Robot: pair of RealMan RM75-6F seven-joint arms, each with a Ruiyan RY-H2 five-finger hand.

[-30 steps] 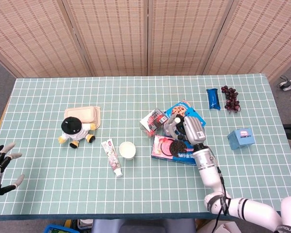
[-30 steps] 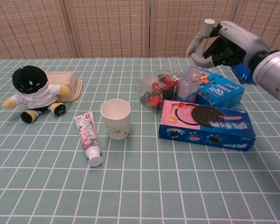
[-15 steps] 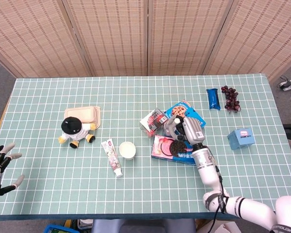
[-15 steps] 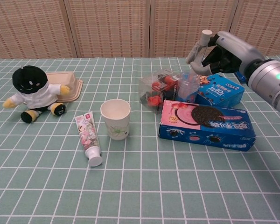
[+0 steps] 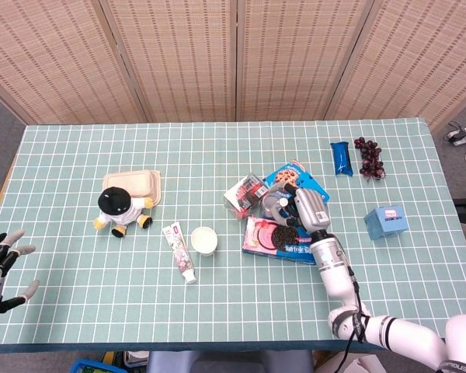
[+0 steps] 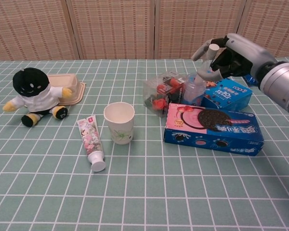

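Observation:
My right hand (image 6: pixel 229 54) (image 5: pixel 306 205) hovers over a clear plastic cup (image 6: pixel 193 92) (image 5: pixel 275 204) standing between a clear box of red items (image 6: pixel 161 93) and a blue cookie box (image 6: pixel 229 93). Its fingers are spread, a white-capped clear tube points up between them, and one curled fingertip sits at the cup's rim; no grip on the cup shows. A pink-and-blue Oreo box (image 6: pixel 213 127) (image 5: pixel 275 236) lies flat just in front of the cup. My left hand (image 5: pixel 0 264) hangs with its fingers apart off the table's left edge, holding nothing.
On the left are a plush doll (image 6: pixel 33 92), a beige lidded tray (image 6: pixel 68 84), a toothpaste tube (image 6: pixel 90 141) and a paper cup (image 6: pixel 119 122). Far right lie a blue snack bar (image 5: pixel 339 158), dark grapes (image 5: pixel 370 157) and a small blue box (image 5: pixel 386 221).
A second ago my right hand's fingers were on the white-capped tube, which stood higher. The tube now stands lower, and the hand has shifted slightly right with its fingers spread.

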